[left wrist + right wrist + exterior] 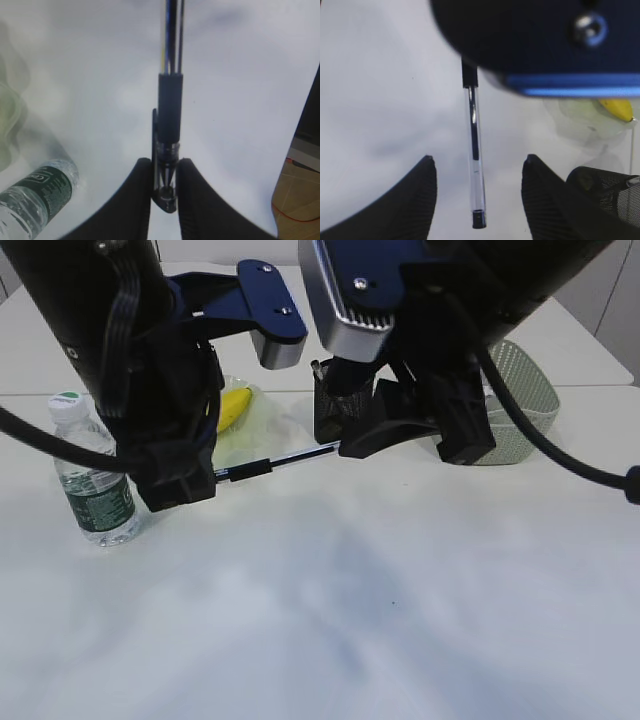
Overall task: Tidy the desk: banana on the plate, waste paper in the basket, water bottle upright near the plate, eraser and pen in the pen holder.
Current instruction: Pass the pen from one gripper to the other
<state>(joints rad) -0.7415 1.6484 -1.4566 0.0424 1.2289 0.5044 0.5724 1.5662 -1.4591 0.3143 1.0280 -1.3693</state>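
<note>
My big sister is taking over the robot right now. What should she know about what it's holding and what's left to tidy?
Left gripper: shut on the pen, holding it level above the table.
Right gripper: open, empty, its fingers on either side of the pen's free end.
Done: banana on the plate; water bottle upright beside it.
Pen holder stands behind the pen; basket at the right.
Left: pen into the pen holder. Eraser and waste paper aren't visible, so check them.

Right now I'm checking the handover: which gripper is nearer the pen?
Left. The left gripper is shut on the pen; the right gripper stands open around its far end, not touching.
</note>
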